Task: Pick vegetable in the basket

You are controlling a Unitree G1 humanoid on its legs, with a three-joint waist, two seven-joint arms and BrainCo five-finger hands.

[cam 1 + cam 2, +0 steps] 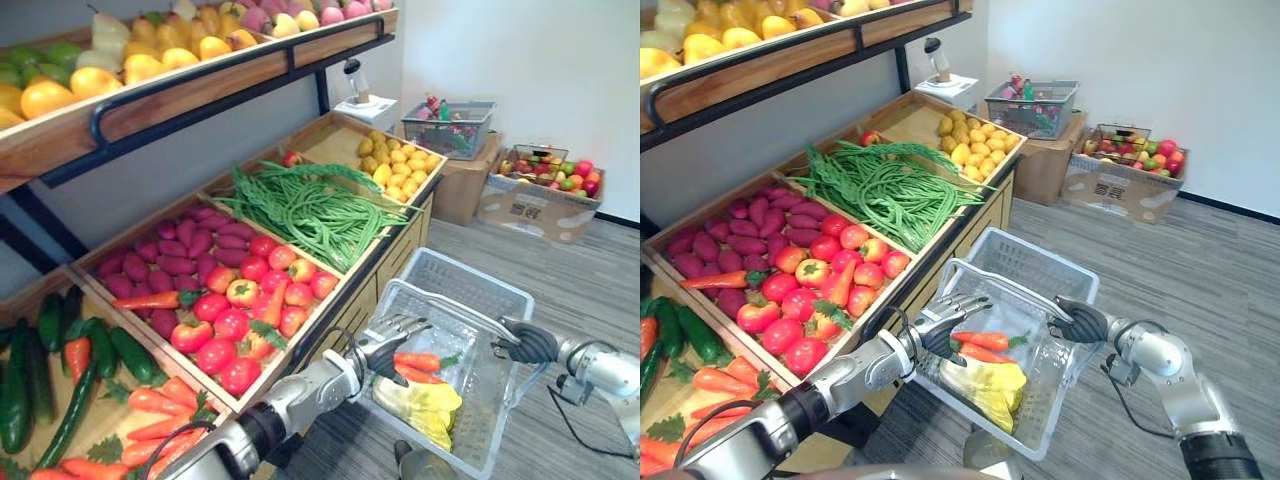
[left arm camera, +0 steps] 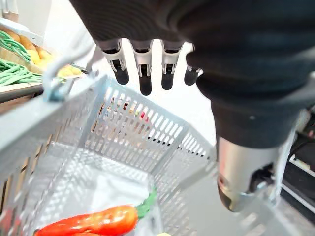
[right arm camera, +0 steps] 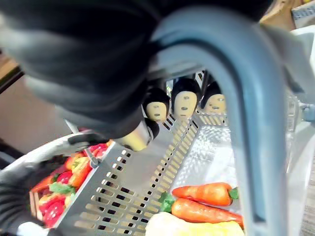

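Observation:
A pale grey mesh basket (image 1: 462, 283) hangs beside the stand, and my right hand (image 1: 526, 342) is shut on its handle (image 3: 256, 113). Two carrots (image 1: 420, 367) lie inside it beside a yellow vegetable (image 1: 428, 405); the right wrist view shows the carrots (image 3: 204, 194) below the curled fingers (image 3: 185, 101). My left hand (image 1: 386, 336) hovers open over the basket's near-left rim, just above the carrots, holding nothing. Its straight fingers (image 2: 143, 66) point across the basket wall (image 2: 138, 132), with both carrots (image 2: 93, 223) beneath.
The wooden stand on the left holds crates of tomatoes (image 1: 235, 320), purple sweet potatoes (image 1: 170, 260), green beans (image 1: 310, 205), yellow fruit (image 1: 400, 165), and carrots with cucumbers (image 1: 90, 370). A shelf of fruit (image 1: 150, 60) overhangs. Boxes and a wire basket (image 1: 450, 125) stand by the wall.

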